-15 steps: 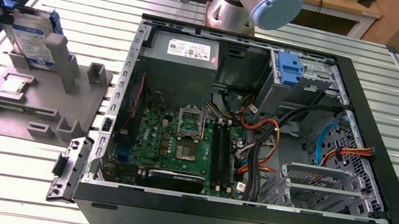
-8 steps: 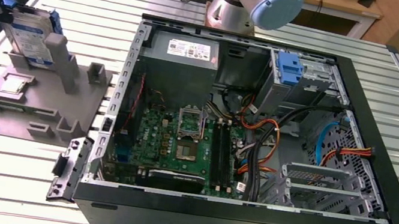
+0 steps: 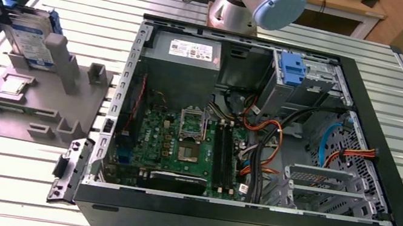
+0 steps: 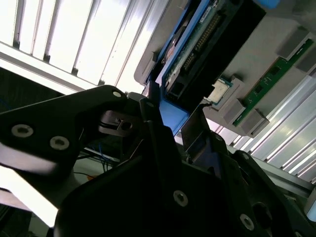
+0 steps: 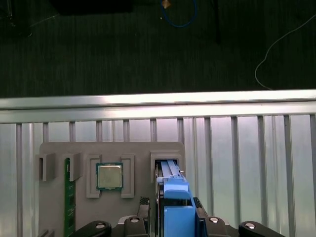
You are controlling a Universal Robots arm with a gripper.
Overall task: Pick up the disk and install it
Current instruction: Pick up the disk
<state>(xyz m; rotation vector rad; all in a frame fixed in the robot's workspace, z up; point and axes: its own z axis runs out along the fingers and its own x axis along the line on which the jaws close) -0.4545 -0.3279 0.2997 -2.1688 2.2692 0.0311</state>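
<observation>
The disk (image 3: 33,41), a silver drive with a white and blue label in a blue carrier frame, stands on edge in a slot of the grey holder (image 3: 38,110) at the exterior view's left. My gripper (image 3: 15,9) is at its upper end. In both wrist views the black fingers (image 5: 143,206) sit tight against either side of the blue carrier (image 5: 174,197), shut on it. The second wrist view shows the disk's edge (image 4: 207,39) running away from the gripper (image 4: 173,118), its lower end in the holder.
The open computer case (image 3: 384,199) lies on the slatted table, with a bare blue bracket (image 3: 291,70) in its upper drive bay. A square silver chip (image 5: 109,176) and a green memory stick (image 5: 69,197) rest in the holder. The arm's base (image 3: 253,2) stands behind the case.
</observation>
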